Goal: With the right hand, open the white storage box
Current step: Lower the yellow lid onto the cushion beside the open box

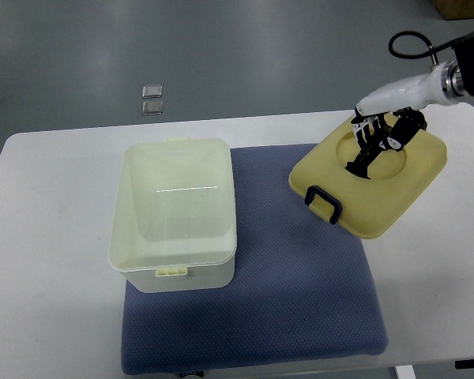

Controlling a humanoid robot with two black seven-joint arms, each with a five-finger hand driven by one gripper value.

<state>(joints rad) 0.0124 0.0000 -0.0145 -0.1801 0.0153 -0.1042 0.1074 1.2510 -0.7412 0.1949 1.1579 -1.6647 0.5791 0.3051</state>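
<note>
The right hand's dark fingers (363,154) point down and left, over the round recess in the top of a yellow lid (371,197); whether they touch it cannot be told. The right hand (379,138) joins a white wrist and an arm that comes in from the upper right corner, with a black cable looped above it.

The yellow lid is rotated, partly over the blue mat (300,284) and partly over the white table (55,316). A black clasp (324,202) sits on its near-left edge. On the grey floor beyond the table lie 2 small square plates (152,99).

The white storage box (174,213) stands on the mat's left part, well apart from the hand. It is rectangular, translucent white, its top uncovered, with a small tab at its far rim and another at its near rim.
</note>
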